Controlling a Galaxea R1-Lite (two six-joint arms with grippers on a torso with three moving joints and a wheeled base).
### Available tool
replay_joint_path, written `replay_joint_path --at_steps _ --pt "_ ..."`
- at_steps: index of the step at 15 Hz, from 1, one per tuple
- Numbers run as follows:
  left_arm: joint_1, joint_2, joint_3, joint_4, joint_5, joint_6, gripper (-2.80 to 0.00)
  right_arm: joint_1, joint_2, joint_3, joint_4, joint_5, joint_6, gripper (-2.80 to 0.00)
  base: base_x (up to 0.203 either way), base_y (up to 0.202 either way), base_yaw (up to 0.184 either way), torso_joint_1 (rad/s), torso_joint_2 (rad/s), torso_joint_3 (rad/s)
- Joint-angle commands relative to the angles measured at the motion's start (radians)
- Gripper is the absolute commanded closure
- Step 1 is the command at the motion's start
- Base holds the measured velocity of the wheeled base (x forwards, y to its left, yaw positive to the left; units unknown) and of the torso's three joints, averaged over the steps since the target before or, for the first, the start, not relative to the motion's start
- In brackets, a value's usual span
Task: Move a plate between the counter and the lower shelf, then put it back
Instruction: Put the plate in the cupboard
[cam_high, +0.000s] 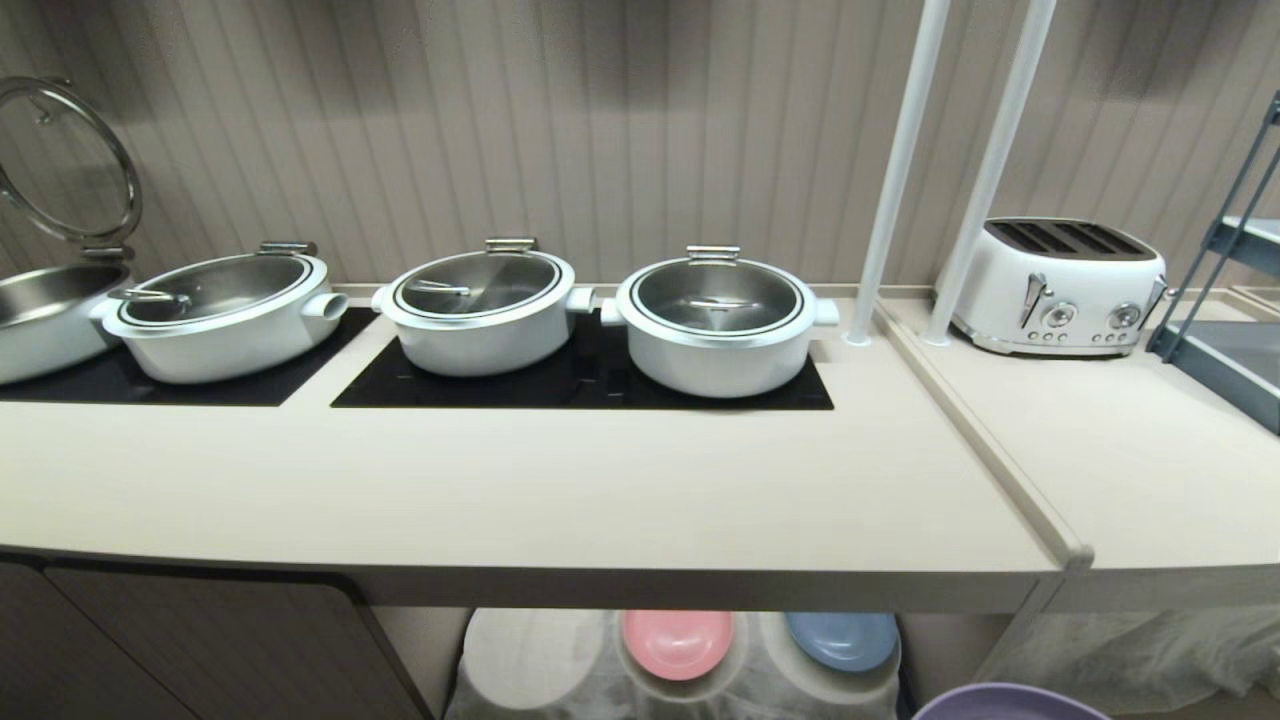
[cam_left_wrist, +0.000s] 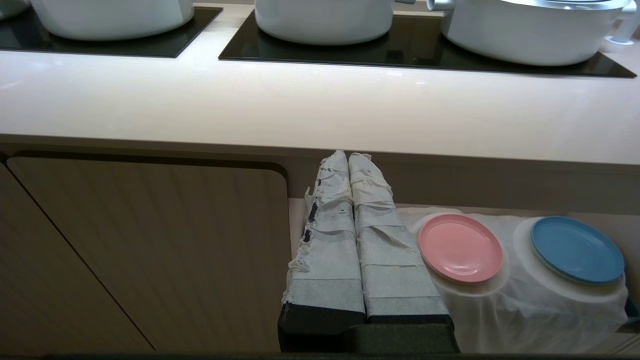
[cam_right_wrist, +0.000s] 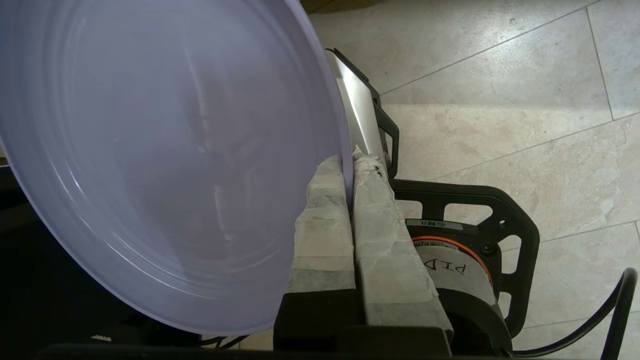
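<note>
Plates: three; lilac plate (cam_right_wrist: 165, 165) pinched at its rim by right pincer (cam_right_wrist: 350, 172), pink (cam_left_wrist: 460, 247), blue (cam_left_wrist: 577, 249) on shelf (cam_left_wrist: 520, 305).
Pots: four on surface (cam_high: 560, 490).
Left pincer (cam_left_wrist: 348, 157): pressed together.
Writing: unreadable.

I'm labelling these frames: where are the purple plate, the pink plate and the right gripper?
purple plate (cam_right_wrist: 150, 165), right wrist view, inner face.
pink plate (cam_left_wrist: 460, 247), left wrist view, centre.
right gripper (cam_right_wrist: 348, 165), right wrist view, fingertips.

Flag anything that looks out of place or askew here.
The round lilac plastic plate is on neither counter nor shelf: the right gripper pinches its rim, tilted steeply over the tiled floor. On the cloth-draped lower shelf, the leftmost mound sits bare beside the pink plate and blue plate.
</note>
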Motion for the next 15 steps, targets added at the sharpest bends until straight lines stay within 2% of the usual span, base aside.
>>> replay_joint_path --at_steps 1,11,15 --pt "0.000 0.001 0.000 0.000 0.000 -0.001 0.00 0.000 0.001 0.004 0.005 0.003 0.002 0.00 0.000 0.000 0.000 0.000 0.00 0.000" --pt "0.000 0.001 0.000 0.000 0.000 -0.001 0.00 -0.001 -0.002 -0.004 0.008 0.003 0.003 0.00 0.000 0.000 0.000 0.000 0.00 0.000" --pt "0.001 0.001 0.000 0.000 0.000 -0.001 0.00 0.000 -0.037 -0.003 0.054 0.003 0.003 0.00 0.000 0.000 0.000 0.000 0.00 0.000"
